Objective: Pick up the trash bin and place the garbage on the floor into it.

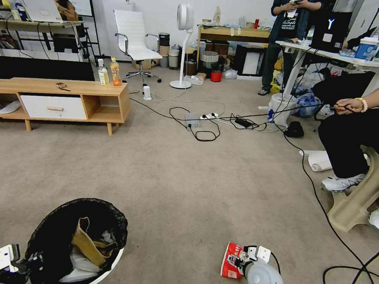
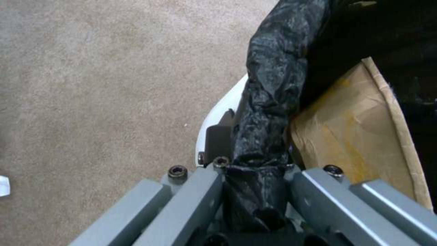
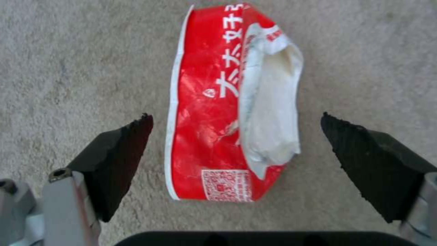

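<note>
Two grippers share the job: the left gripper [image 1: 17, 262] pinches the black-bagged rim of the round white plastic trash bin [image 1: 104, 270] low at the robot's left, holding it ready, while the right gripper [image 3: 237, 136] hangs spread wide over the crushed red-and-white paper cup [image 3: 214, 102] on the beige carpet [image 1: 187, 180], apparently to straddle it.

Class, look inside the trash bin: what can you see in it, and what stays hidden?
Inside the trash bin, held by the left hand, lie a brown cardboard tray and crumpled white tissues. The black bag hides anything deeper.
</note>
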